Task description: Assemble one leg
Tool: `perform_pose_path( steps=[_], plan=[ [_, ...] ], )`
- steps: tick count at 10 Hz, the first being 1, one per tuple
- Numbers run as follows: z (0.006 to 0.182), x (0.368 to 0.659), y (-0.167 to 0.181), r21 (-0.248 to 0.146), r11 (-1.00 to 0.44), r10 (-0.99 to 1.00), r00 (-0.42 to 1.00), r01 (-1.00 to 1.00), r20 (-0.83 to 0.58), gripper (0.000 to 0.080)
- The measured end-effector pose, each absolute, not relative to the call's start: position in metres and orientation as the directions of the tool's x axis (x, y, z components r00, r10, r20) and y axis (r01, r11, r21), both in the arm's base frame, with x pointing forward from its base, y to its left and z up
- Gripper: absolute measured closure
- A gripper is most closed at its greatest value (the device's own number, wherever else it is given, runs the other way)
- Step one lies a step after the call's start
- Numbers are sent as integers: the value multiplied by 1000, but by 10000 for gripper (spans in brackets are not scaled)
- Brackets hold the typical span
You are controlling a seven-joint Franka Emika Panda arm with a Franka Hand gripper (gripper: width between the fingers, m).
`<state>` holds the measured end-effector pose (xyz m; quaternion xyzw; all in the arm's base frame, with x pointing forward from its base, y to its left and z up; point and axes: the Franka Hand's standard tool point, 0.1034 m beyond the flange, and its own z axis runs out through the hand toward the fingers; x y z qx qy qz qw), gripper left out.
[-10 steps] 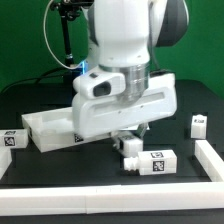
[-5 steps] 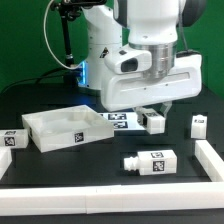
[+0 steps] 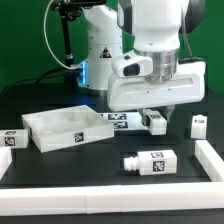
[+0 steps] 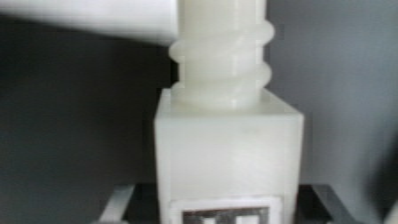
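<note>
My gripper (image 3: pixel 153 117) is shut on a white leg (image 3: pixel 155 122) and holds it just above the table, right of the white tray-like top (image 3: pixel 62 128). In the wrist view the leg (image 4: pixel 221 130) fills the frame between the two dark fingers (image 4: pixel 128 205). Its threaded peg end points away from the gripper (image 4: pixel 217 205) and its tag sits at the jaws. A second leg (image 3: pixel 150 162) lies on its side on the black table in front of the gripper. Two more legs show, one at the exterior view's left (image 3: pixel 12 140) and one at its right (image 3: pixel 198 125).
The marker board (image 3: pixel 120 120) lies flat between the top and the held leg. A low white rail (image 3: pixel 110 196) runs along the table's front and up its right side (image 3: pixel 211 158). A green backdrop stands behind.
The arm has swung toward the exterior view's right and moved away from the lying leg, carrying the held leg with it. In the last half second it only shifted slightly.
</note>
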<state>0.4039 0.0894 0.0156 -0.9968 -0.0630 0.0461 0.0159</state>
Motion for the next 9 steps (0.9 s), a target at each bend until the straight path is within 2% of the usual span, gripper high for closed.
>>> perform_pose_path(
  steps=[2, 4, 5, 6, 7, 8, 9],
  plan=[
    [8, 399, 90, -39, -993, 113, 990, 110, -87, 518],
    [8, 399, 91, -40, -993, 117, 990, 114, -82, 518],
    [8, 399, 91, -40, -993, 117, 990, 114, -82, 466],
    [8, 399, 91, -40, -993, 118, 990, 115, -82, 332],
    [10, 398, 89, -40, -993, 116, 988, 113, -100, 332],
    [18, 402, 84, -42, -992, 122, 984, 118, -129, 193],
    [33, 413, 72, -52, -989, 143, 979, 137, -144, 163]
  ],
)
